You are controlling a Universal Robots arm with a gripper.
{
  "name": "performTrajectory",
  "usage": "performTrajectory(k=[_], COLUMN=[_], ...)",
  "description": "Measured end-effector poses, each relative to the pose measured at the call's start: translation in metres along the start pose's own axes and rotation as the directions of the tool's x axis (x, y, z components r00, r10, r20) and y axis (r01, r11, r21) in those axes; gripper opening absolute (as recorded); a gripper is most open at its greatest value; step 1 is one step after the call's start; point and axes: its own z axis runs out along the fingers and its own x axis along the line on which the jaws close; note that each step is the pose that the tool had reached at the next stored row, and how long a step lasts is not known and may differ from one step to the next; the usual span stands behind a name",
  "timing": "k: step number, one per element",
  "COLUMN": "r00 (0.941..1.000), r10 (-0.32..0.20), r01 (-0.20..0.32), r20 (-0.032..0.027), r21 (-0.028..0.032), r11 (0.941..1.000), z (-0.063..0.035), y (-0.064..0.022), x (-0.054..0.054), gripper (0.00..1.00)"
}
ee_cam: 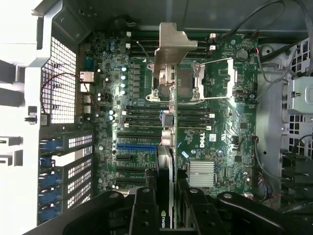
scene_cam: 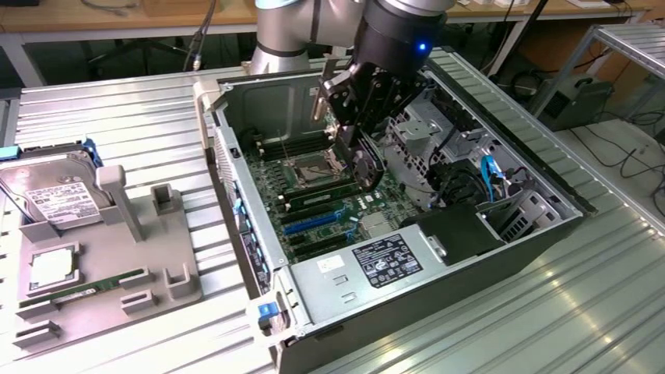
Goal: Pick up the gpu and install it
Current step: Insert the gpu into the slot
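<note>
The gpu [ee_cam: 166, 176] hangs edge-down inside the open case [scene_cam: 540, 226], above the motherboard [scene_cam: 311, 195]. It is clamped between the two fingers of the gripper [ee_cam: 167, 190], whose jaws stand part-way closed on the card's flat sides.

Nearest, toward the worktop's [scene_cam: 124, 125] corner at the exterior view's left, lies a grey tray [scene_cam: 156, 273]. A green memory stick [scene_cam: 83, 288] rests in its near slot, a processor chip [scene_cam: 50, 269] sits just behind that, and a labelled hard drive [scene_cam: 47, 191] lies in the far pocket.

The case lies on its side, taking up the middle of the worktop. At its near end is the power supply [scene_cam: 385, 261] with a black-and-white label. Behind it the motherboard lies flat, with a blue slot [scene_cam: 311, 222] near the power supply and the processor socket [scene_cam: 310, 167] further in.

In the wrist view the card runs crosswise to the slots, and its silvery bracket [ee_cam: 173, 49] reaches out over the socket. Drive cages and a blue cable [scene_cam: 488, 175] crowd the case wall on the exterior view's right, close beside the gripper.

Above, the arm [scene_cam: 400, 23] comes down from the worktop's far edge.
</note>
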Motion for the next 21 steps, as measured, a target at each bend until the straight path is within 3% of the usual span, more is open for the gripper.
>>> performTrajectory(k=[2,4,8,10,13,17,21], r00=[0.9992,0.9941,0.9834,0.9695,0.9533,0.9272,0.8943], r10=[-0.039,-0.108,-0.181,-0.244,-0.301,-0.374,-0.446], r01=[0.039,0.108,0.181,0.245,0.301,0.374,0.447], r20=[-0.0029,-0.0081,-0.0135,-0.0182,-0.0225,-0.0278,-0.0331], r21=[0.0016,0.0041,0.0063,0.0078,0.0090,0.0104,0.0116], r11=[0.9992,0.9941,0.9835,0.9696,0.9535,0.9274,0.8945], z=[0.0005,0.0015,0.0027,0.0037,0.0043,0.0050,0.0056], y=[0.0000,-0.0001,-0.0002,-0.0003,-0.0003,-0.0004,-0.0004], x=[0.0000,0.0000,-0.0001,-0.0001,-0.0002,-0.0002,-0.0002], gripper=[0.26,0.26,0.26,0.26,0.26,0.26,0.26])
